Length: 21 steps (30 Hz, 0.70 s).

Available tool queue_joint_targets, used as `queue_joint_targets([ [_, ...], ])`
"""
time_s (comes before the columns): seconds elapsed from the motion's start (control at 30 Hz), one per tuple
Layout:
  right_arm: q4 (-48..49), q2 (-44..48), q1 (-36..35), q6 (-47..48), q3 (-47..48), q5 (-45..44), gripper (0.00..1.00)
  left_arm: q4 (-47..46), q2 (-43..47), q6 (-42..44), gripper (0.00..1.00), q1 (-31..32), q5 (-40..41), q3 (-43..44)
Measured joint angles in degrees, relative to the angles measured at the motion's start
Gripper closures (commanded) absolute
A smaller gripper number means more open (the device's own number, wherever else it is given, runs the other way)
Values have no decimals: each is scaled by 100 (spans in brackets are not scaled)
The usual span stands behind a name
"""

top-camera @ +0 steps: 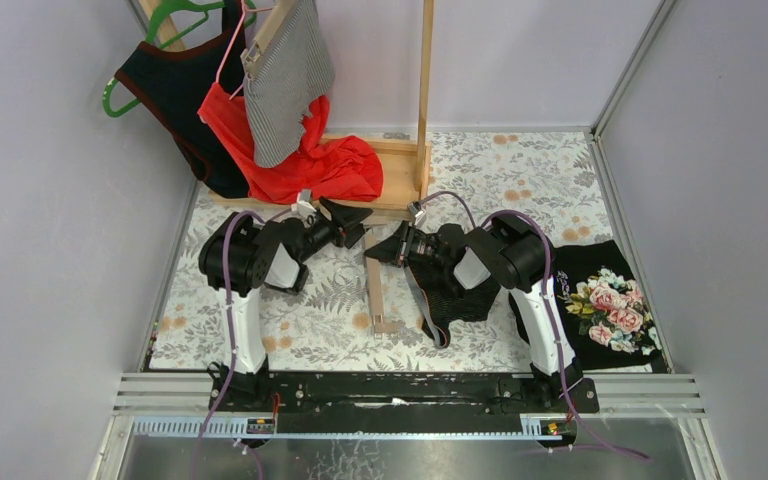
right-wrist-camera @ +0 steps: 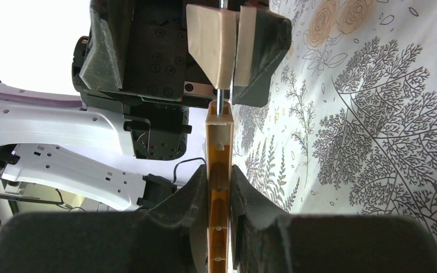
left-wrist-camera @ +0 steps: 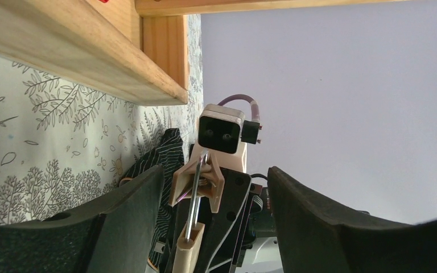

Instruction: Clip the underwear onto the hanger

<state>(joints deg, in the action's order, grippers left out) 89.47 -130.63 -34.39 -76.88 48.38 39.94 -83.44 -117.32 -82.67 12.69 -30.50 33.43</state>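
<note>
**Right gripper** (right-wrist-camera: 219, 179): clenched on the bar of the wooden clip hanger (top-camera: 379, 297). Both fingers (right-wrist-camera: 190, 196) pressed flat against the bar's two faces. Grips near the far end of the bar, with the near end pointing toward the arm bases.

**Left gripper** (top-camera: 360, 228): released, jaws spread wide. Faces the right gripper head-on, tip to tip. Straddles the wooden clip (right-wrist-camera: 213, 42) mounted on the metal rod (left-wrist-camera: 196, 193) at the hanger's far end. In the right wrist view, one finger lies against one side of the clip and the other stands well apart from it.

**Underwear** (top-camera: 440, 310): dark, pinstriped, with a lighter trim. Lies on the leaf-patterned tablecloth (top-camera: 310, 325) under the right forearm, just beside the hanger bar on its right. Contact with the bar: cannot tell.

**Surroundings:**
- Wooden rack base (top-camera: 400, 165) just beyond both grippers.
- Red garment (top-camera: 310, 165) heaped on that base.
- Grey striped garment (top-camera: 285, 85) hanging above it from a second wooden hanger (top-camera: 268, 32).
- Black floral garment (top-camera: 605, 305) lying flat at the right edge of the tablecloth.
</note>
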Motion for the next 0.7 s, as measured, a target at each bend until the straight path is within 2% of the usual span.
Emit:
queue_joint_targets([
  [0.07, 0, 0, 0, -11, 2, 26, 95, -28, -20, 22, 35, 0, -31, 35],
  [0.17, 0, 0, 0, -20, 2, 28, 95, -57, -33, 50, 42, 0, -61, 59],
  [0.5, 4, 0, -13, -131, 48, 37, 94, -118, -96, 105, 46, 0, -243, 72],
  [0.7, 28, 0, -26, -170, 85, 72, 94, -181, -138, 146, 57, 0, -372, 151],
])
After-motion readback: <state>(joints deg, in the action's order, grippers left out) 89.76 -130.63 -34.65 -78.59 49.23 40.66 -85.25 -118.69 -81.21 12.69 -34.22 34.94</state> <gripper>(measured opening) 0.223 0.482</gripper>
